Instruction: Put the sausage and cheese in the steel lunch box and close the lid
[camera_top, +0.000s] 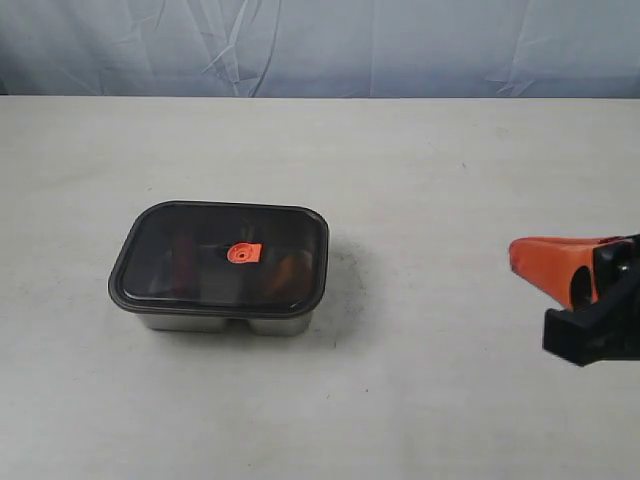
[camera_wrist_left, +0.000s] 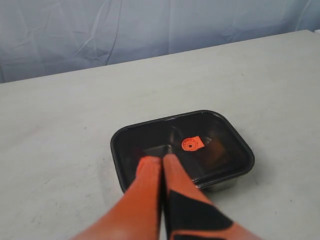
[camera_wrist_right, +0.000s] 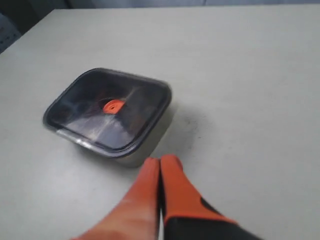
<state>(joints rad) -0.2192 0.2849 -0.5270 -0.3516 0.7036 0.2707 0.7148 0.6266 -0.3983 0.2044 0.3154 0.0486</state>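
Observation:
The steel lunch box stands left of the table's middle with the dark translucent lid sitting on it, the orange valve tab at its centre. Through the lid a dim orange-brown shape, likely the cheese, shows on the box's right side. The sausage cannot be made out under the dark plastic. My right gripper hovers shut and empty at the right edge, well clear of the box. In the left wrist view my left gripper is shut and empty, its tips in front of the lid.
The box rests on a pale grey table, and a wrinkled blue-grey backdrop runs along the far edge. In the right wrist view the box lies just beyond my shut fingertips.

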